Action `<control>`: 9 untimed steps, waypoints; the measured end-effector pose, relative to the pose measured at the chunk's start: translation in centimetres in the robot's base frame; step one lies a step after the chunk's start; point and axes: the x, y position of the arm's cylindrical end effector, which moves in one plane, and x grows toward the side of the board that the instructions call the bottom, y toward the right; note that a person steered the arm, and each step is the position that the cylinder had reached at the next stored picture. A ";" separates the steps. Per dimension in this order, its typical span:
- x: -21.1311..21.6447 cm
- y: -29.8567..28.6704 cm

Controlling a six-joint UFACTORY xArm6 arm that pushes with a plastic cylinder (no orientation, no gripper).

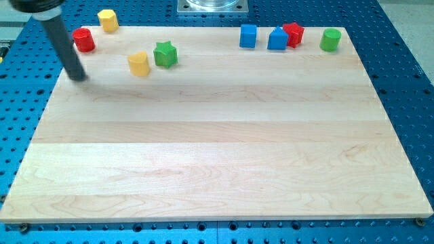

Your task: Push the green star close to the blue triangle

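The green star (165, 54) lies near the top left of the wooden board (217, 163), touching or almost touching a yellow block (138, 64) on its left. The blue triangle (277, 39) sits at the top right of centre, touching a red block (293, 32) on its right. My tip (79, 76) rests on the board at the far left, well left of the yellow block and the green star, just below a red cylinder (83, 40).
A blue cube (248, 36) stands left of the blue triangle. A green cylinder (330, 39) sits at the top right corner. A yellow block (108, 19) lies at the top left edge. A metal base (212, 6) is beyond the board's top edge.
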 end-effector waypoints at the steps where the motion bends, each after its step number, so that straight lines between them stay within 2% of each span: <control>1: -1.4 7.5; 2: -3.8 7.0; 4: -3.5 24.4; 5: -4.1 14.9; 6: -7.1 17.0; 7: -3.8 28.9; 8: -0.1 38.3; 9: -0.9 25.1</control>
